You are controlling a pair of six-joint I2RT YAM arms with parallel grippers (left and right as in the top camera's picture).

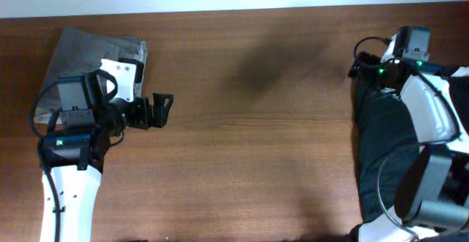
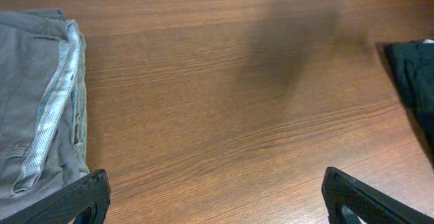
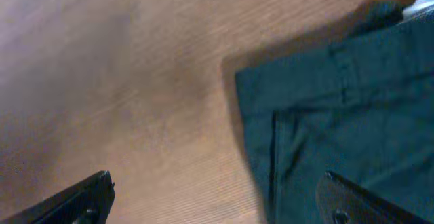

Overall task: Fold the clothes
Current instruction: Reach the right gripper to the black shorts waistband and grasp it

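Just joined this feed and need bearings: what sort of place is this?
Probably a robot lab workbench: a bare wooden table, left arm and right arm at its ends, grey garment and black shorts laid out.

Centre of the overhead frame: bare table, passable from upper edge to lower edge. Obstacles: grey garment at upper left, partly beneath the left arm; black shorts along the right edge, partly beneath the right arm.
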